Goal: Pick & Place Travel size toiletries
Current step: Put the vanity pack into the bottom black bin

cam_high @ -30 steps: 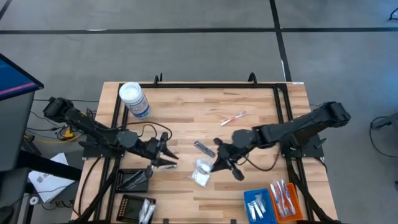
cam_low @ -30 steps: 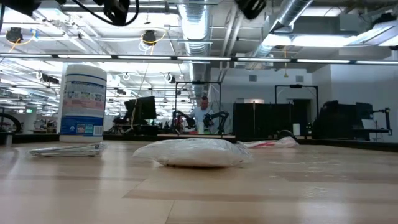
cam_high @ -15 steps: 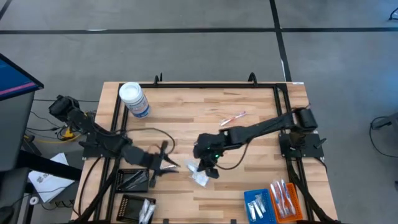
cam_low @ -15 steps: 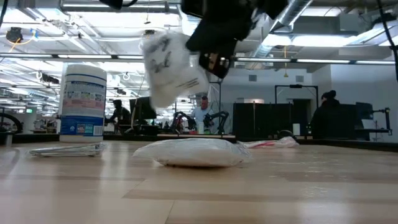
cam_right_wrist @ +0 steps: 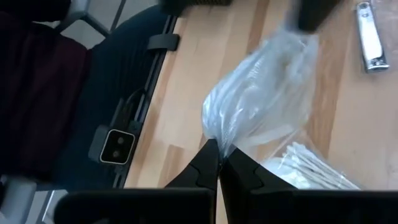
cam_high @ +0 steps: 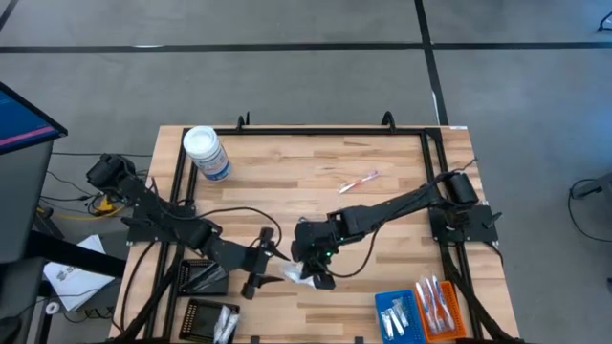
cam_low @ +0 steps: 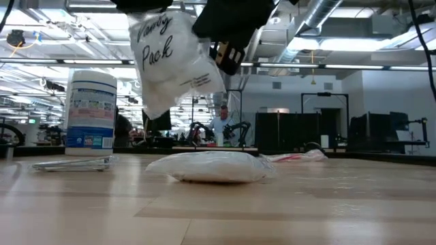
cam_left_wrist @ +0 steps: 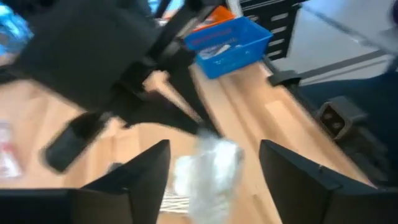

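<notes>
The right gripper [cam_high: 308,274] is now nearer the front edge of the surface [cam_high: 379,155] than one second ago, and it holds a white sachet [cam_low: 170,58] lifted in the air, lower than before and now in sight in the low view. The left gripper [cam_high: 282,277] has moved toward the middle front, just beside this sachet, with its fingers apart.

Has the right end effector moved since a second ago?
Yes. In the high view the right end effector has swung away from the orange tray toward the left end effector, lowering a white sachet.
</notes>
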